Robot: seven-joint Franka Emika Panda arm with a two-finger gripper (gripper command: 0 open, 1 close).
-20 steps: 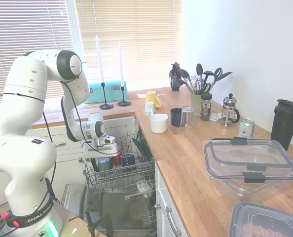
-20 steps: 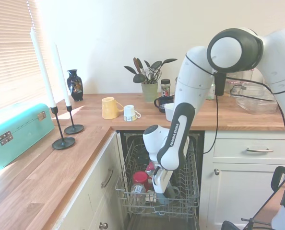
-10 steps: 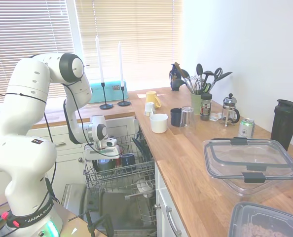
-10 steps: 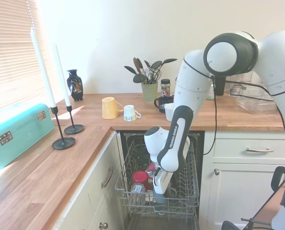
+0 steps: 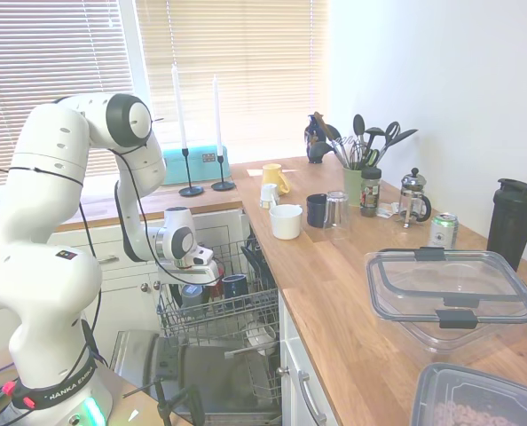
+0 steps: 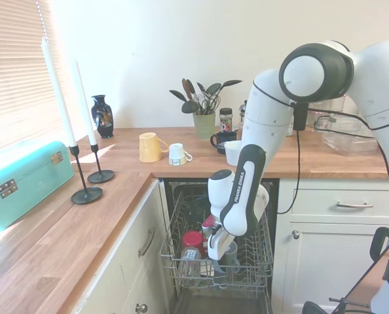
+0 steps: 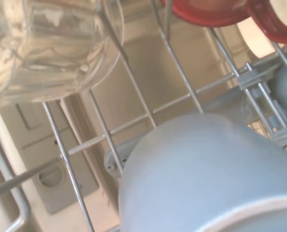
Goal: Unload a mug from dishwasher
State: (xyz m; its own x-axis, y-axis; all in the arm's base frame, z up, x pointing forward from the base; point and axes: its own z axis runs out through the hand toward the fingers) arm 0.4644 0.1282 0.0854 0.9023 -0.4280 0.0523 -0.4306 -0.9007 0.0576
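Much of the gripper [image 6: 215,254] is hard to read: in the first exterior view the wrist and rack wires cover it, and in the second exterior view the fingers are lost against the mug [image 6: 228,252] and the wire rack [image 6: 260,261], so whether they pinch the mug's wall cannot be told. The mug, slate grey-blue, sits right at the gripper, at rack level near the front of the rack; in the first exterior view it shows below the wrist [image 5: 192,294]. Close up, the wrist view is filled by its rounded grey-blue side and pale rim [image 7: 206,179], blurred, with rack wires crossing behind it.

Going left to right in the second exterior view, a clear glass [image 6: 188,259] stands at the rack's front left edge, a red mug [image 6: 192,240] just behind it, then the slate mug beside the gripper. Both neighbours are cut off in the wrist view: the glass [image 7: 47,43] and the red mug [image 7: 216,12]. A navy mug [image 5: 234,286] sits near the rack's counter-side edge. The dishwasher door [image 5: 215,382] hangs open below, partly hidden by the rack.
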